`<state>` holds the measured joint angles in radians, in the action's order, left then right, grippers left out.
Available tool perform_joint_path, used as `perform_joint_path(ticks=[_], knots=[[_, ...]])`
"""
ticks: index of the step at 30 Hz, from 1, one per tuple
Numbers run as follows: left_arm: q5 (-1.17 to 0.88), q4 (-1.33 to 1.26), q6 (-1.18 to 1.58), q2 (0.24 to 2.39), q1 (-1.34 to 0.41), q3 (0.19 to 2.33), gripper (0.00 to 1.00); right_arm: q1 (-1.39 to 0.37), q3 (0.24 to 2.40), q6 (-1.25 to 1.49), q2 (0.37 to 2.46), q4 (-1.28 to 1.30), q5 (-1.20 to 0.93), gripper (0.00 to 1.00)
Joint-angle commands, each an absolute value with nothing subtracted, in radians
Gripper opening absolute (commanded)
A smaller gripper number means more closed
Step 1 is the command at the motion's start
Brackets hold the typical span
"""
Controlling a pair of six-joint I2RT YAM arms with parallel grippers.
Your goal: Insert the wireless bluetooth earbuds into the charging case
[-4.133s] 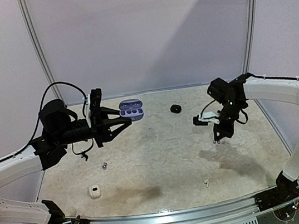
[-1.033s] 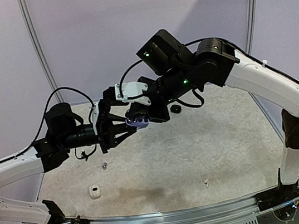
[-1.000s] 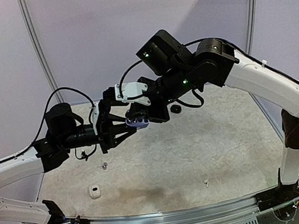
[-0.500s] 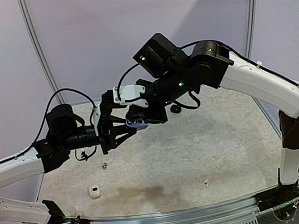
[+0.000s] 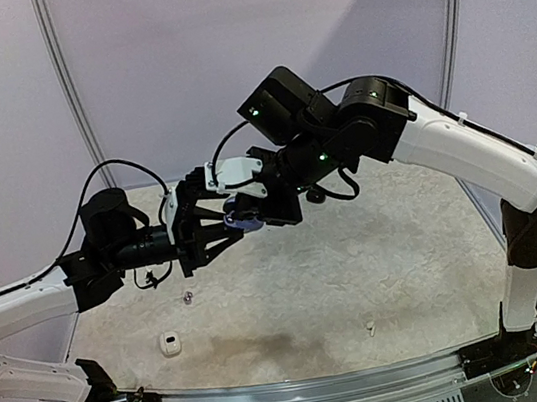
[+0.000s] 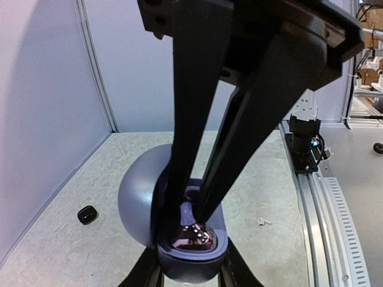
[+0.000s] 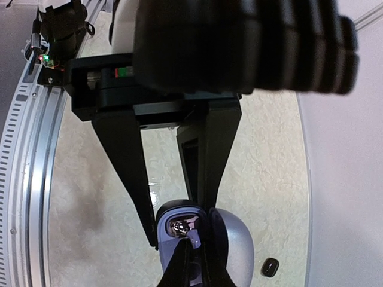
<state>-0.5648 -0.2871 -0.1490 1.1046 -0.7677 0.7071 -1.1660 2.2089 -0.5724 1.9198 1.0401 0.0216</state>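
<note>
The lilac charging case [image 6: 190,258] is held in the air with its lid [image 6: 136,200] open, and my left gripper [image 6: 190,274] is shut on its base. A shiny silvery earbud [image 6: 194,235] lies in one socket. My right gripper [image 6: 192,216] reaches down into the case with its fingertips nearly together at the earbud's edge, and whether they still pinch it does not show. The right wrist view has the earbud [image 7: 179,225] just past the right gripper [image 7: 192,245] inside the case [image 7: 167,248]. From above, the case [image 5: 240,221] sits between both grippers.
On the table lie a white case [image 5: 171,344], a tiny bud [image 5: 188,297] at the left, a white earbud [image 5: 370,327] near the front and a small black case [image 5: 315,195] at the back. The front rail [image 5: 308,397] runs along the near edge.
The right arm has swung from the table's right side over to the held case. In the last second only the right gripper has drifted slightly left, the right fingertips staying in the case.
</note>
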Motion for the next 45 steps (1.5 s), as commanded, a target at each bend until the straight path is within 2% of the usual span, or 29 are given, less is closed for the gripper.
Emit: perform_joint_path(ticks=[1, 6, 16, 24, 35, 45], knots=[[-0.580, -0.328, -0.161, 1.083, -0.772, 0.699, 0.00, -1.166, 2.186, -0.558, 1.890, 1.049, 0.028, 0.07], [-0.577, -0.321, -0.168, 1.083, -0.772, 0.697, 0.00, -1.166, 2.187, -0.562, 1.877, 1.035, 0.011, 0.00], [-0.575, -0.322, -0.175, 1.085, -0.772, 0.701, 0.00, -1.167, 2.189, -0.586, 1.893, 1.048, -0.026, 0.02], [-0.581, -0.334, -0.178, 1.082, -0.772, 0.700, 0.00, -1.168, 2.191, -0.594, 1.933, 1.059, 0.040, 0.03], [-0.578, -0.341, -0.187, 1.081, -0.772, 0.693, 0.00, -1.167, 2.192, -0.574, 1.974, 1.051, 0.064, 0.14], [-0.548, -0.345, -0.125, 1.071, -0.761, 0.674, 0.00, -1.166, 2.193, -0.567, 1.916, 1.031, 0.054, 0.26]])
